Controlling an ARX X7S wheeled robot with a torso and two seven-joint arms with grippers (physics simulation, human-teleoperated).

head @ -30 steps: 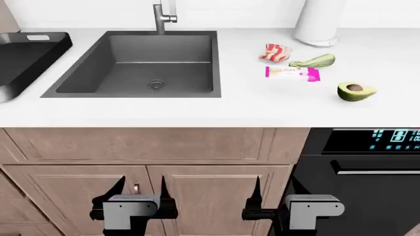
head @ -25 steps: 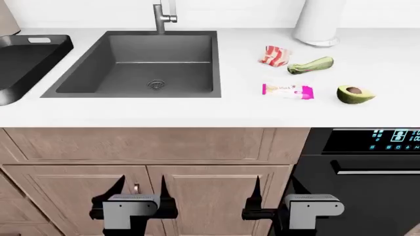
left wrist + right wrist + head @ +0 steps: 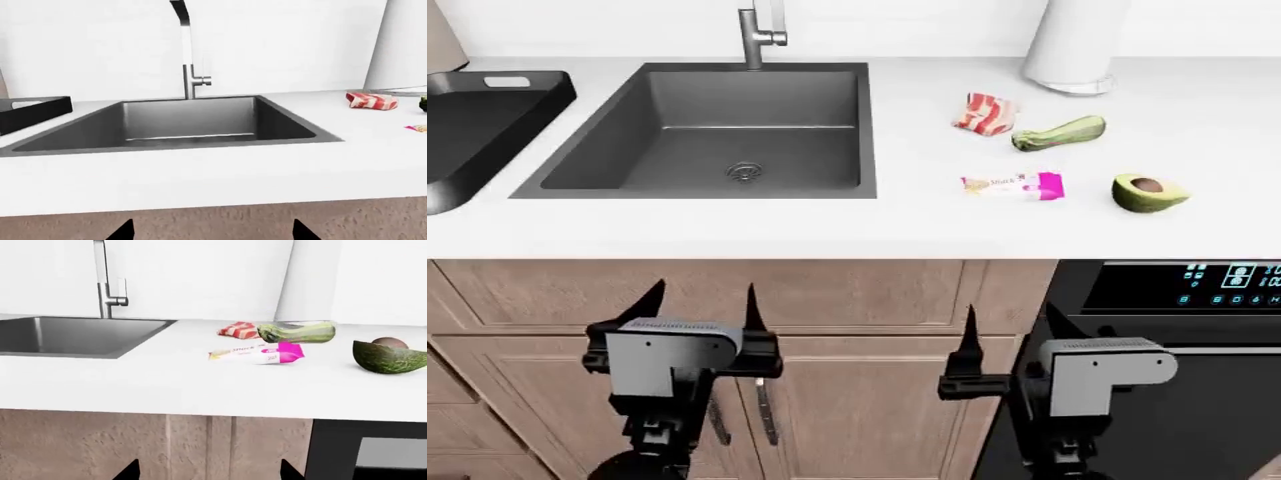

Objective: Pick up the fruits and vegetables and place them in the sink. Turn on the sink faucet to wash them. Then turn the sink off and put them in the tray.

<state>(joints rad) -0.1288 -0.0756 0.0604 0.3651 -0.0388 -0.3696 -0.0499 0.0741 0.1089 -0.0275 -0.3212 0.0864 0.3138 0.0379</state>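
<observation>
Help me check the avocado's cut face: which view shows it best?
The head view: the avocado shows flesh and pit from above. The right wrist view shows it side-on, mostly skin. The left wrist view misses it.

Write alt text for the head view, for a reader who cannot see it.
Both grippers, left and right, hang open below a white countertop. An empty dark grey sink basin lies between a black tray and a halved avocado, pale green zucchini, pink snack wrapper and bacon piece.
</observation>
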